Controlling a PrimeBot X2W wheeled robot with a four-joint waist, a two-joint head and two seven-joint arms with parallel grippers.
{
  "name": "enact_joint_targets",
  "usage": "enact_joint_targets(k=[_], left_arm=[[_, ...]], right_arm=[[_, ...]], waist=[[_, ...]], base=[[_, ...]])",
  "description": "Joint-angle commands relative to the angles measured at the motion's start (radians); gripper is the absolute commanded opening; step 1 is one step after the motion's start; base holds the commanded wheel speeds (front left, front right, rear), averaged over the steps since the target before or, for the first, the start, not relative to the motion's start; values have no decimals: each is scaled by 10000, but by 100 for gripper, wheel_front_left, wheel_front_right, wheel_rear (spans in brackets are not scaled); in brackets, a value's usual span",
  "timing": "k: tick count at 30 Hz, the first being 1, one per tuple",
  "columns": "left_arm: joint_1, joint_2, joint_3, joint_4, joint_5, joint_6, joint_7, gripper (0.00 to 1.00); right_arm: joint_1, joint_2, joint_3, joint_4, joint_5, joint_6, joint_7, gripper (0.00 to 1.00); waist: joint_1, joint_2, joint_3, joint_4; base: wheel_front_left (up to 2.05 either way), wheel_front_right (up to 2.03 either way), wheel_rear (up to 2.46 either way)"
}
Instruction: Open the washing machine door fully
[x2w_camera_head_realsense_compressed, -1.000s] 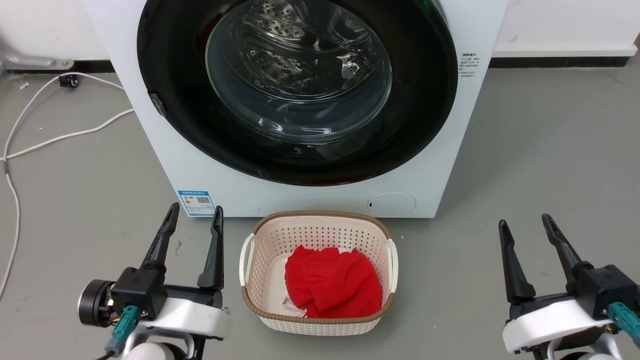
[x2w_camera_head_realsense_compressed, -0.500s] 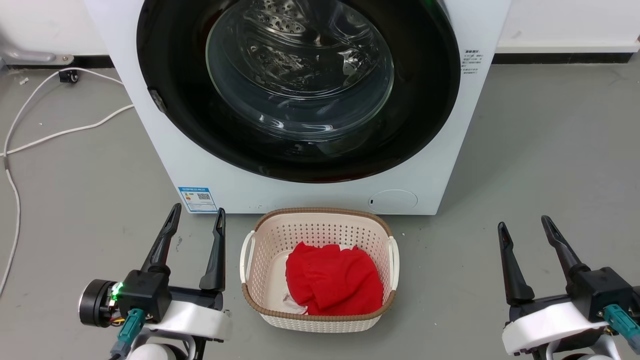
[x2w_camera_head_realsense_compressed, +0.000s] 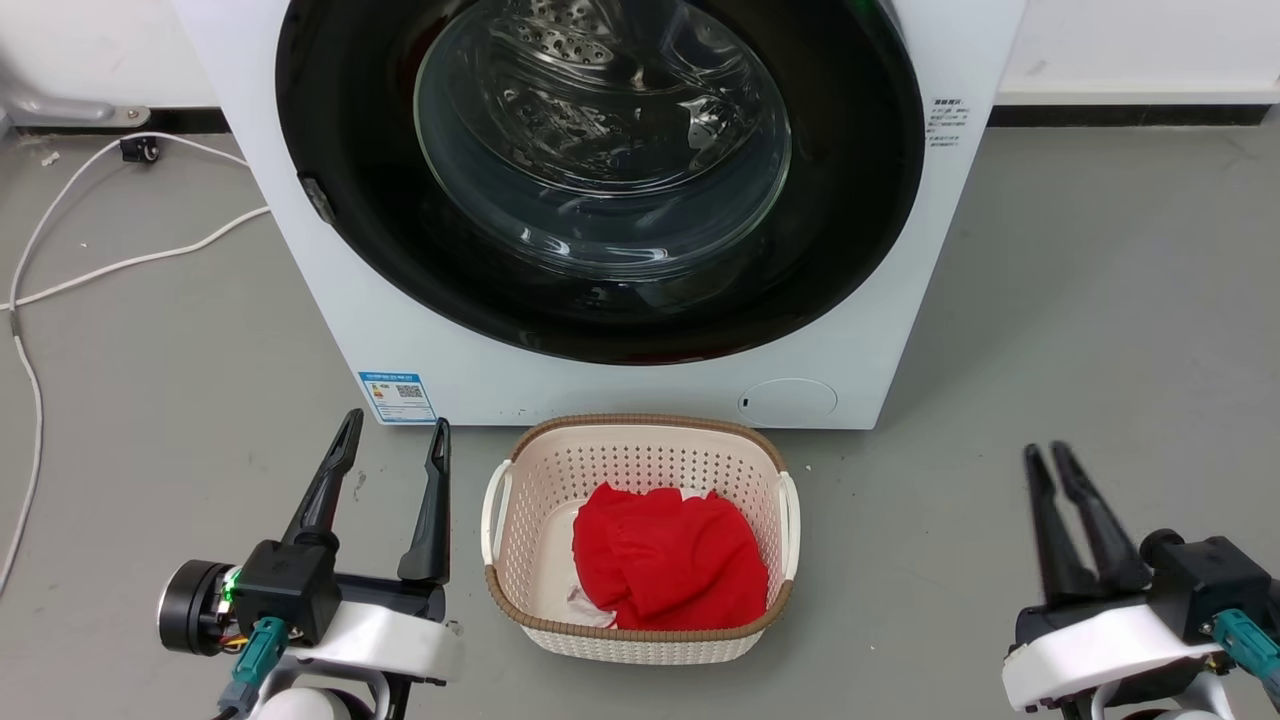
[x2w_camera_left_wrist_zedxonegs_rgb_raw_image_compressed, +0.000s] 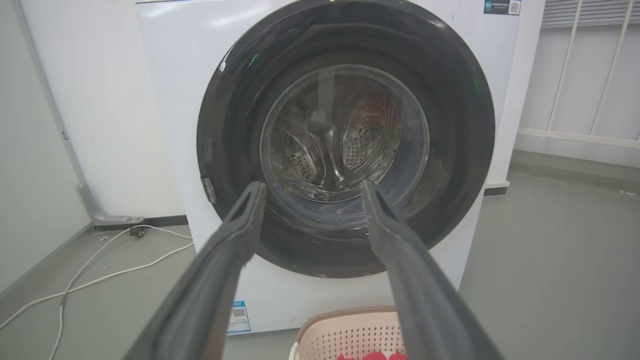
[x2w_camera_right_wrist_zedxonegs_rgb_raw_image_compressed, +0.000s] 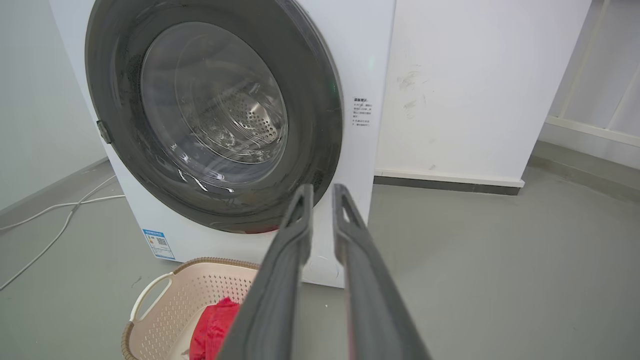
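While your right gripper (x2w_camera_head_realsense_compressed: 1045, 452) holds nothing, fingers a thin gap apart, your left gripper (x2w_camera_head_realsense_compressed: 394, 422) stands wide and empty. A basket (x2w_camera_head_realsense_compressed: 640, 425) sits between them; beyond it, the door (x2w_camera_head_realsense_compressed: 850, 200) lies closed against the washing machine (x2w_camera_head_realsense_compressed: 600, 385).

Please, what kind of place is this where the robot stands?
Probably a laundry corner in a plain indoor room: a white front-loading washing machine stands on a grey floor, a plastic basket holding a red cloth sits before it, and a white cable lies loose beside it.
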Motion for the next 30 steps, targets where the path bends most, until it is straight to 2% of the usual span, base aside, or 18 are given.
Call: enact_joint_targets(k=[1, 3, 6, 12, 17, 20, 27, 30], left_arm=[[-18, -31, 12, 4, 21, -23, -24, 100], [-11, -42, 24, -3, 36, -37, -24, 100], [-15, -57, 52, 4, 48, -62, -24, 100], [-15, -83, 127, 11, 12, -77, -24, 100], [-58, -109, 200, -66, -42, -92, -24, 100], [-161, -128, 266, -118, -127, -104, -24, 100], [-605, -146, 437, -244, -158, -138, -24, 100], [-855, -121, 497, -340, -154, -139, -24, 100]], right_arm=[[-40, 2, 0, 22, 91, -5, -72, 0], [-61, 2, 6, 74, 408, -3, -117, 0], [-116, 2, -22, 197, 1795, -3, -369, 0], [-566, 4, -10, 840, 7010, -3, -1080, 0], [-1462, -2, 176, 1297, 11814, -2, -1286, 0], [-2203, -1, -14, 1694, 13587, -2, -1301, 0], [-4304, -84, -708, 2691, 14105, -2, -1033, 0], [-5441, -405, -924, 3503, 14214, -2, -698, 0]], waist=[[0, -1, -1, 2], [0, -1, -5, 4], [0, -1, -10, 15], [0, -1, -37, 8], [0, -1, 69, -62], [0, -1, 208, -101], [0, -1, 719, -152], [0, -1, 1077, -168]], base=[[0, 0, 0], [0, 0, 0], [0, 0, 0], [0, 0, 0], [0, 0, 0], [0, 0, 0], [0, 0, 0], [0, 0, 0]])
